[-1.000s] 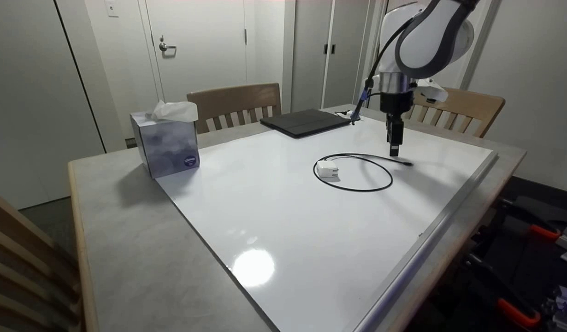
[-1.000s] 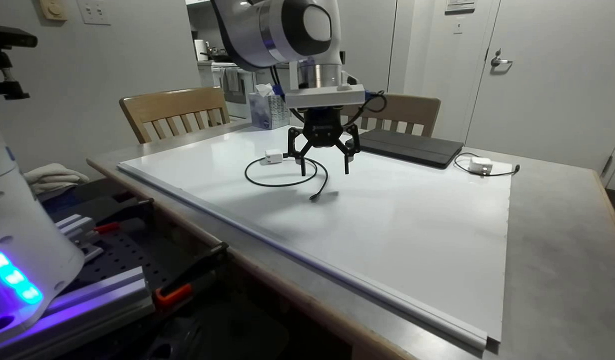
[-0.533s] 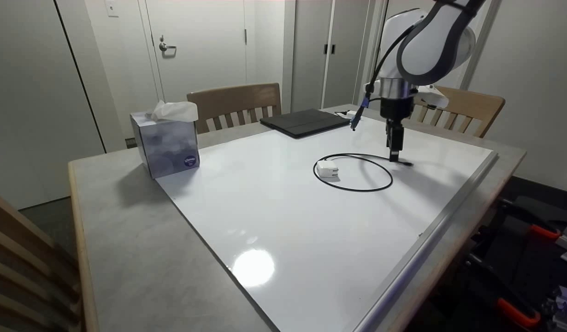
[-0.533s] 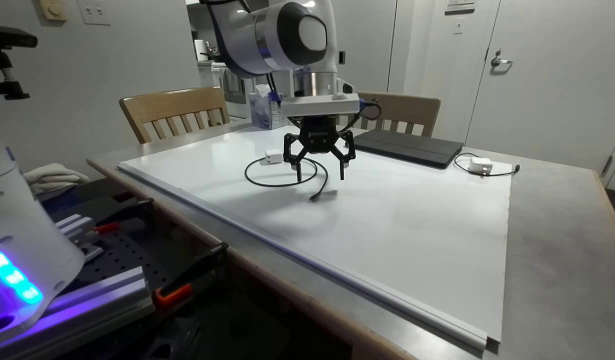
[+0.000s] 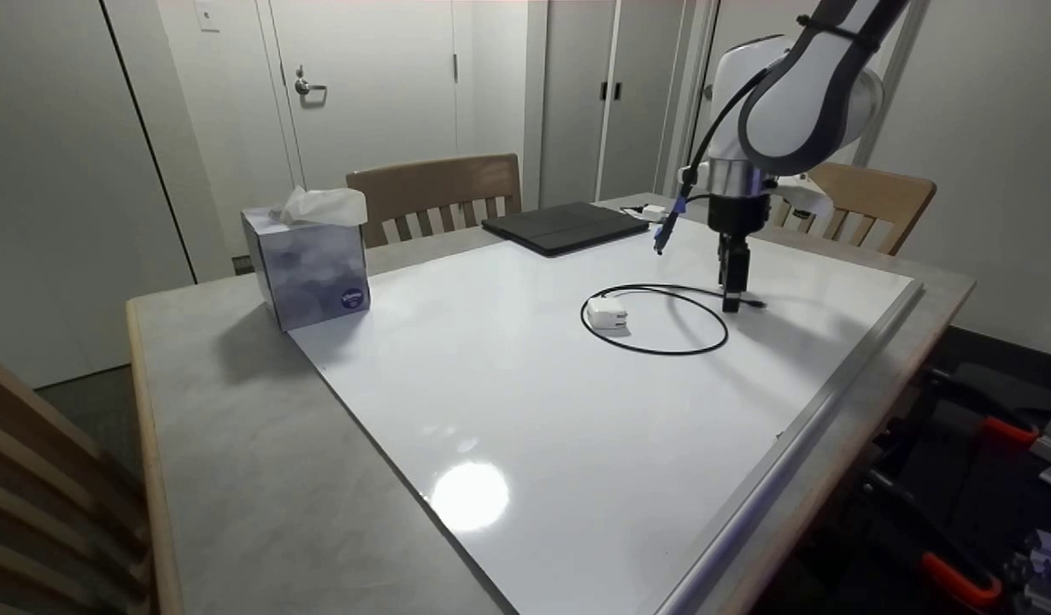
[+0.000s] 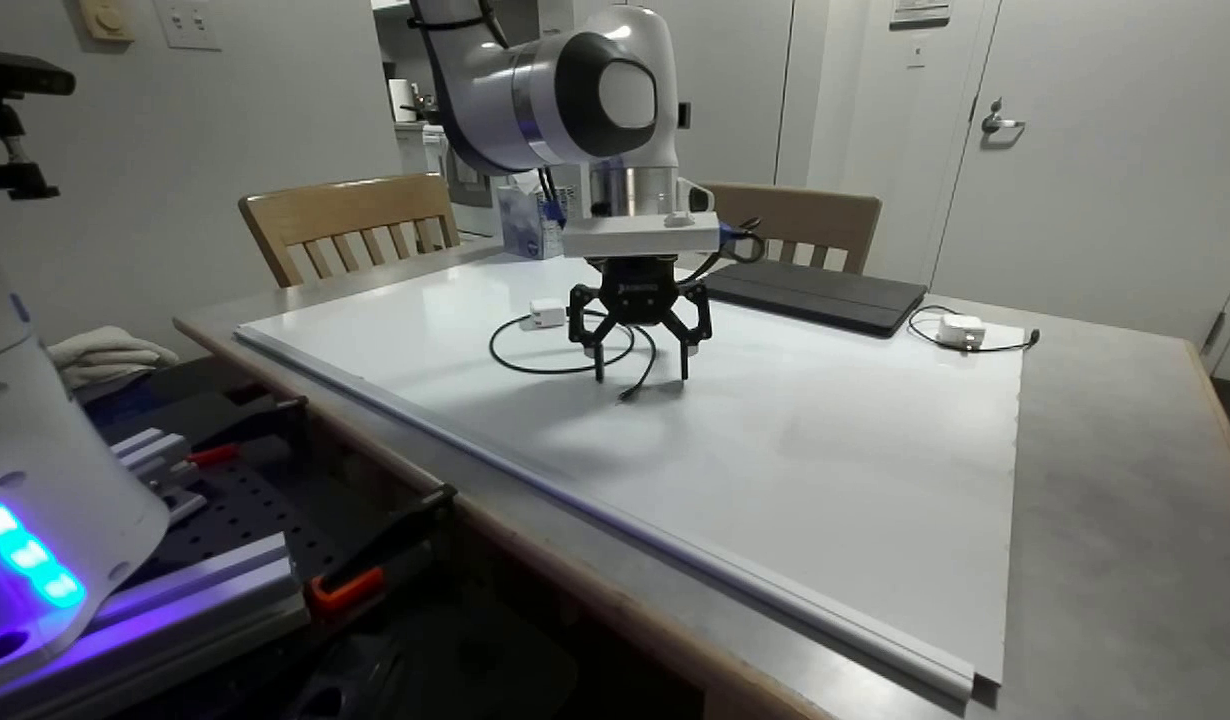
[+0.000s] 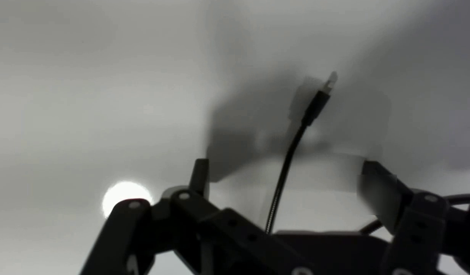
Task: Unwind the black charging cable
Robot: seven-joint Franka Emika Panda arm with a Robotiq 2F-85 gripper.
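The black charging cable lies in a loose loop on the white board, and shows in both exterior views (image 5: 662,352) (image 6: 555,371). One end runs to a white charger block (image 5: 607,313) (image 6: 548,313); the free plug end points out of the loop. In the wrist view the cable (image 7: 284,170) runs between the two fingers, with its metal plug tip beyond them. My gripper (image 5: 731,306) (image 6: 642,374) (image 7: 286,165) is open and points down, low over the cable near its free end. The fingers stand on either side of the cable. Whether the fingertips touch the board, I cannot tell.
A flat dark pad (image 5: 566,227) (image 6: 810,293) lies at a board edge. Near it is another white charger (image 6: 962,330) with a short black cord. A tissue box (image 5: 316,269) (image 6: 537,215) stands at a board corner. A raised rail (image 6: 615,515) runs along the board's robot-side edge.
My gripper has moved down toward the board, over the cable's free end, staying open. The cable and the charger block have not moved.
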